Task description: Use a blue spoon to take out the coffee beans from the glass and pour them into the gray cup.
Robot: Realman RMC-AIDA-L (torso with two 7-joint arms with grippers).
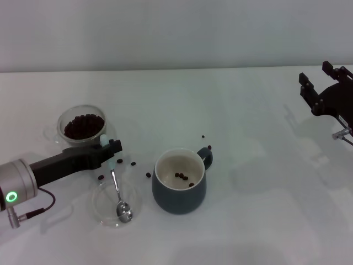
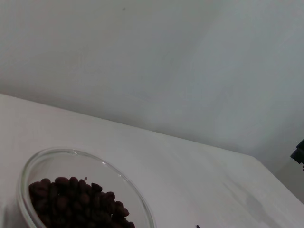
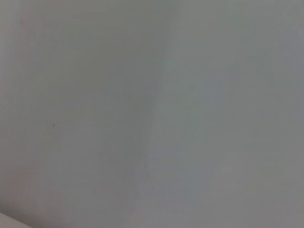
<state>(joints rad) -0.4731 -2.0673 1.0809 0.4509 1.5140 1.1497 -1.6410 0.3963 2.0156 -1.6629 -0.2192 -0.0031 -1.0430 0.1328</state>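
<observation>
The glass stands at the left, filled with coffee beans; the left wrist view shows the glass and its coffee beans close up. My left gripper is just in front of the glass, shut on the pale handle of the blue spoon. The spoon slants down, and its metal bowl lies in a flat clear saucer. The gray cup stands to the right of the saucer with a few beans inside. My right gripper is parked far right, its fingers apart.
Loose beans lie on the white table around the cup: two behind its handle, one by its left side, others near the spoon handle. The right wrist view shows only a blank grey surface.
</observation>
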